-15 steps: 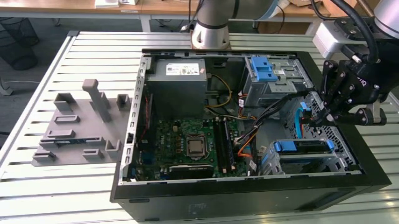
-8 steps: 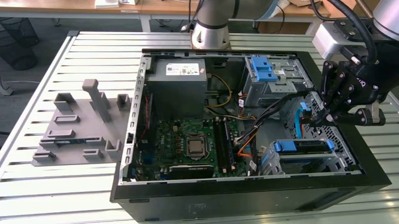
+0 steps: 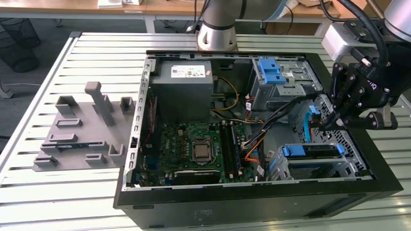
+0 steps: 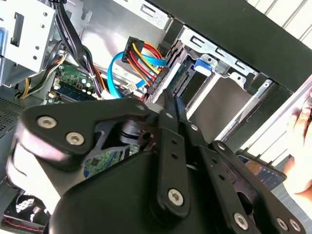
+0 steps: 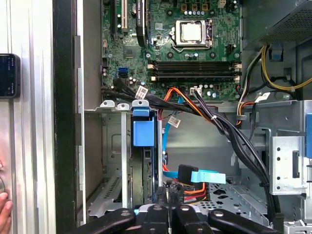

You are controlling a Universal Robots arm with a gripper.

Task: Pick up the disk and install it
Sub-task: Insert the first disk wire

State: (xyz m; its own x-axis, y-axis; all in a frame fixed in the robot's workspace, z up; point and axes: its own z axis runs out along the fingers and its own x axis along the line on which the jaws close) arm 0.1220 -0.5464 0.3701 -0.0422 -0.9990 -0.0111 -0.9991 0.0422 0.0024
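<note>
Tool: the black tool (image 3: pixel 352 118) hangs at the right of the exterior view, over the open computer case (image 3: pixel 192 202); its fingers (image 4: pixel 171 109) meet at the tips, closed on nothing I can see.
Disk: the disk (image 5: pixel 144 161) stands on edge in the drive cage (image 5: pixel 113 161), blue carrier tab up, lower left of centre in the first wrist view; it appears seated already.
Relation: the disk lies just beyond the fingertips, apart from them.
Cables: coloured cables (image 4: pixel 144 58) sit beside the bay, likely its connections.
Table: the slatted table (image 3: pixel 57 192) carries the case and a grey fixture (image 3: pixel 80 132).
</note>
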